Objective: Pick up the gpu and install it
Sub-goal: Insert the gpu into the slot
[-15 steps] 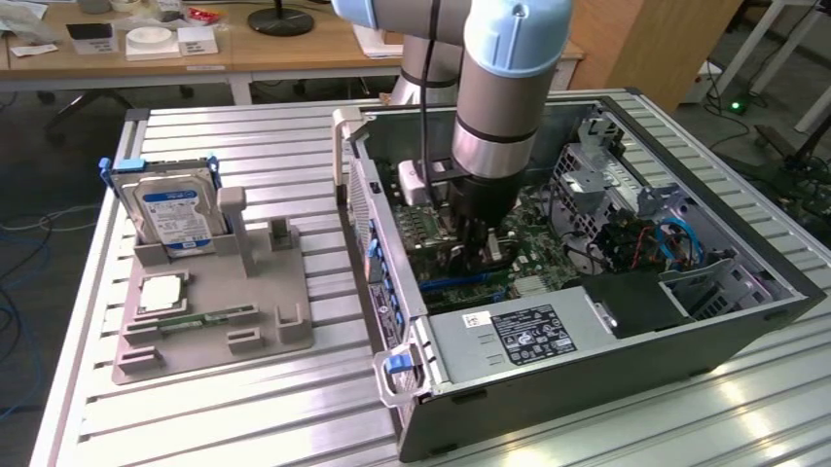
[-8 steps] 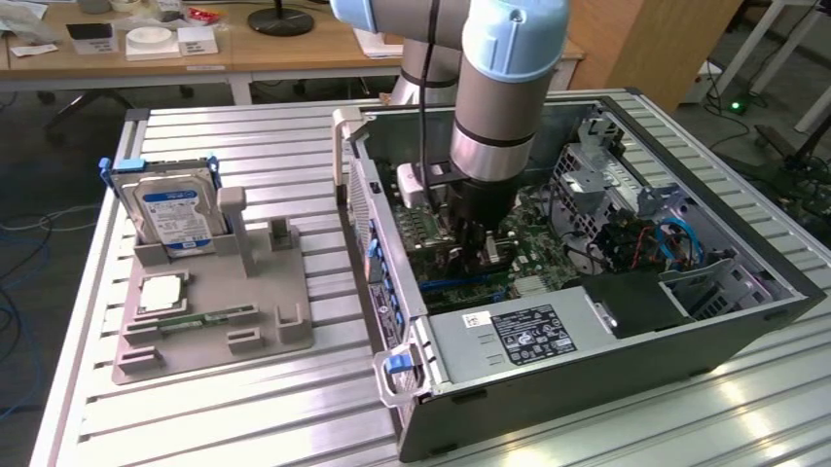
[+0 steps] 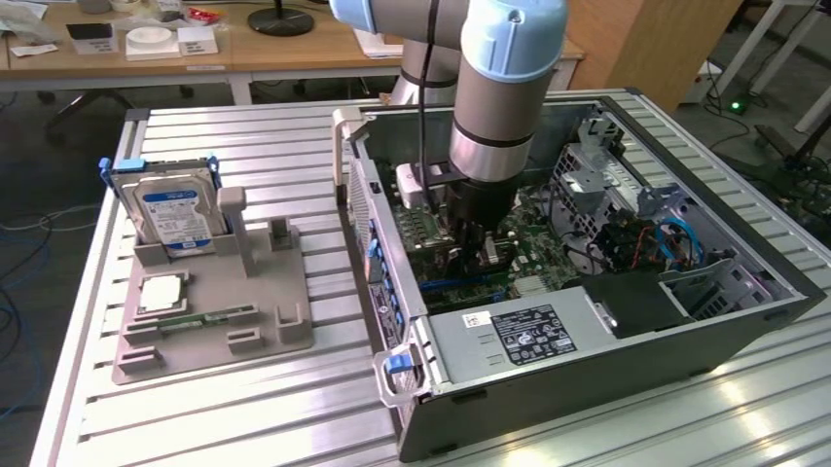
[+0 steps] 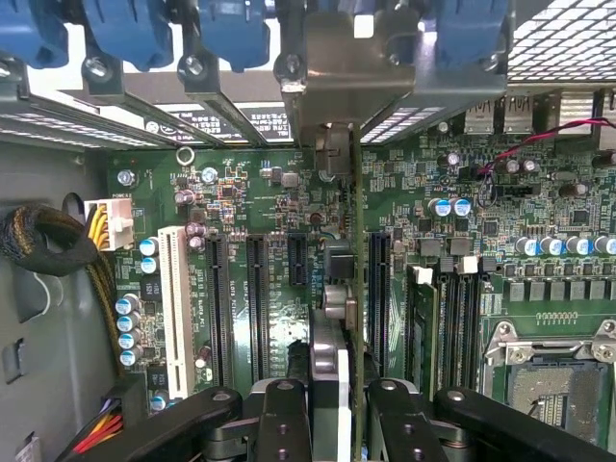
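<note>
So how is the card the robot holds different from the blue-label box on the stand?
The gpu is thin; the hard drive is boxy. The gpu is gripped by the gripper inside the computer case; the hard drive sits in the grey stand outside it. Both stand on edge.

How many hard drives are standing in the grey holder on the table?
1. The hard drive, blue-labelled, stands upright at the back of the grey holder, on the exterior view's left of the open computer case. Others may be hidden.
</note>
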`<control>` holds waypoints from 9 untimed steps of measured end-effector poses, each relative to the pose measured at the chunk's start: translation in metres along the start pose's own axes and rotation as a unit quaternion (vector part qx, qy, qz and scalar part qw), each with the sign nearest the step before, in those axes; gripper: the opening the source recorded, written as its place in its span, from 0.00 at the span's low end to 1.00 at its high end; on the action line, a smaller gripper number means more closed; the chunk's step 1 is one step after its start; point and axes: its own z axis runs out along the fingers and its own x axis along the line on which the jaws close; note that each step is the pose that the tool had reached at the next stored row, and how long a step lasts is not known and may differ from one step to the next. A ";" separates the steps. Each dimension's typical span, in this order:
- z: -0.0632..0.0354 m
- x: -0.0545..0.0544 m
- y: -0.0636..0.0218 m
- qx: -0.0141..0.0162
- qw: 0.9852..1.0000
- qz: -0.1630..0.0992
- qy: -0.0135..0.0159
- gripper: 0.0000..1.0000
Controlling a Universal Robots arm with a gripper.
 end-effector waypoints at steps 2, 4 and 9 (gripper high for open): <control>0.0007 0.000 0.0001 0.000 1.000 0.000 0.000 0.28; 0.0013 0.000 0.0003 0.000 1.000 0.000 0.000 0.28; 0.0027 0.000 0.0007 0.000 1.000 0.000 0.000 0.28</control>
